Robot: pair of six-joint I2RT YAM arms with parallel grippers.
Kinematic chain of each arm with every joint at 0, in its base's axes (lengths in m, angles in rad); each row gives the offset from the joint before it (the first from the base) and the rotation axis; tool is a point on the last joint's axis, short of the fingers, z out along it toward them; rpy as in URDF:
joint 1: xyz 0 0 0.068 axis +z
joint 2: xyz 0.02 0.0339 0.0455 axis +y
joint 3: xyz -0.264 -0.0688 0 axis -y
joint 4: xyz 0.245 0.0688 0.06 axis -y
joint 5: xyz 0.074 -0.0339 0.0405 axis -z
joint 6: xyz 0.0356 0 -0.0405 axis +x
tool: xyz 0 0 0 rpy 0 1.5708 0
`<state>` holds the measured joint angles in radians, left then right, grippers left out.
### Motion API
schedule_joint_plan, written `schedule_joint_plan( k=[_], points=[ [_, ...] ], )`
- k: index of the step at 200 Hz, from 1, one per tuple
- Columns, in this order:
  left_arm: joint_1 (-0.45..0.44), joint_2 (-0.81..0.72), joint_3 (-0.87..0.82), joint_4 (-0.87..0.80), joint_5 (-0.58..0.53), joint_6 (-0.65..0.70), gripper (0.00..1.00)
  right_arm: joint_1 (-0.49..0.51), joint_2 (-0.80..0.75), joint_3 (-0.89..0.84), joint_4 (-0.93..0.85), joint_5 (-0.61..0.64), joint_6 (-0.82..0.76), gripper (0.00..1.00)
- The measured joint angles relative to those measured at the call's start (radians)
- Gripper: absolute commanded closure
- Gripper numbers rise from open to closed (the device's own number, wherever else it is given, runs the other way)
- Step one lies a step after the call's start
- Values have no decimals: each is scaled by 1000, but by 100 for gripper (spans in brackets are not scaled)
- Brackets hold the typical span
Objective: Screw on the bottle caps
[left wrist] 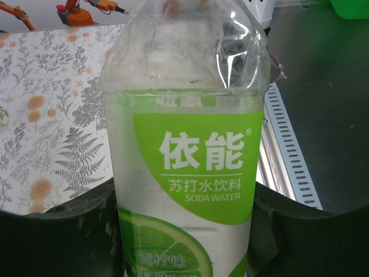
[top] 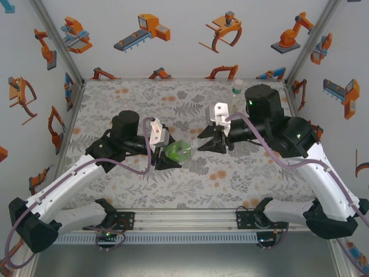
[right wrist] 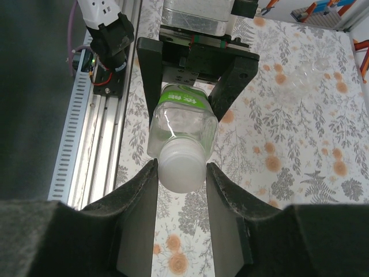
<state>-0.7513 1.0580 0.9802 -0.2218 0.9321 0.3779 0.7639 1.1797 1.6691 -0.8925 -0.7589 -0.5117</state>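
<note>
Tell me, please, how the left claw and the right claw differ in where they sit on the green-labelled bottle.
The left claw is shut on the body of the green-labelled bottle, while the right claw brackets its white cap; whether it touches the cap is unclear. The left claw spans the wide body, the right claw only the narrower cap. Both are black and face each other along the same bottle.

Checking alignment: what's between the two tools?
The green-labelled bottle, held by the left tool, its white cap between the fingers of the right tool; right wrist view.
</note>
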Motion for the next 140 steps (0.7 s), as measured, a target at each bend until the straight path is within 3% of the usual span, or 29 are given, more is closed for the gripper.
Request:
schedule_joint_plan(
  k=[32,56,140],
  points=[
    [0,-2,0,-5,-19,0,100,0,-5,-19,30,24,77,85],
    [0,-5,-3,-3,-65,0,100,-1,-19,-56,81,84,223,100],
    [0,-10,-48,27,-262,21,100,-11,-49,-214,233,386,1073,100]
  ],
)
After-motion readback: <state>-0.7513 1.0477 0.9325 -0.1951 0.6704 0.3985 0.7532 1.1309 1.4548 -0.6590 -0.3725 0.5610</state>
